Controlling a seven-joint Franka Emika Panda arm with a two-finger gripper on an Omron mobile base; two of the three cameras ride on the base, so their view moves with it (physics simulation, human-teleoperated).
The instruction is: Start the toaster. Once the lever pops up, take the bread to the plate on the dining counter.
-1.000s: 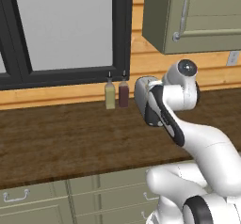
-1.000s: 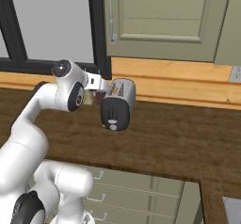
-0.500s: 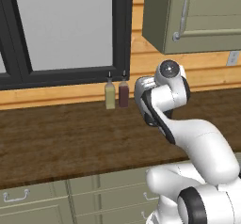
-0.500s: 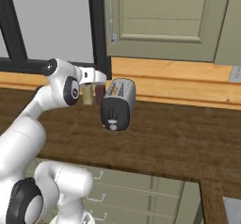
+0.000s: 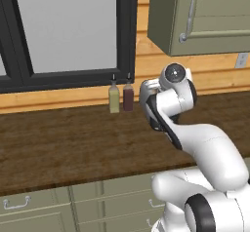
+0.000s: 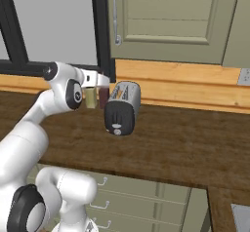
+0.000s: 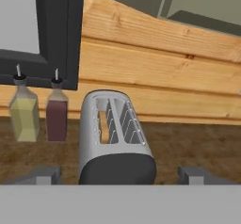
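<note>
On the left, ahead of the end effector (image 7: 120, 175), a yellow-green bottle (image 7: 24, 111) and a dark red bottle (image 7: 57, 112) stand side by side on the brown table (image 7: 197, 148), by the black window frame (image 7: 59, 35). Just right of them is the toaster (image 7: 114, 138). It sits between the two finger tips (image 7: 44, 175) and a bit past them. Its long side runs away from the end effector toward the wood wall (image 7: 164, 72), and its dark end faces the end effector. Its two slots point up. A thin tan bit of the bread (image 7: 103, 126) shows in the left slot. The finger tips are spread wide apart and hold nothing. A second ago they were pressed together. The arm has also pulled back a little from the toaster.
</note>
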